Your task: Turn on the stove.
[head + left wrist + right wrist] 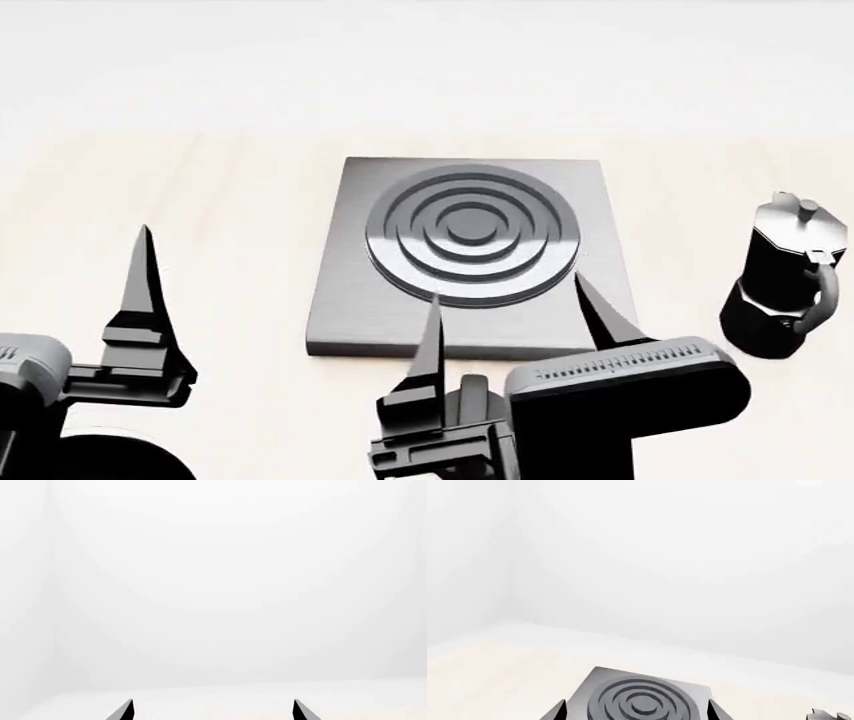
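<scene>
A pale wooden table [200, 200] is seen against plain white walls. The stove [470, 250] lies flat at mid-table, with a black moka pot [785, 280] standing well to its right. The right hand [514, 320] is held wide at the stove's near edge; the left hand [212, 710] is also spread wide, shown only facing the blank wall.

R claw [514, 310] open, fingers pointing 12 o'clock, wide apart, wrist at bottom centre of head view. L claw [212, 710] also open, fingers apart, arm at 8 o'clock.
</scene>
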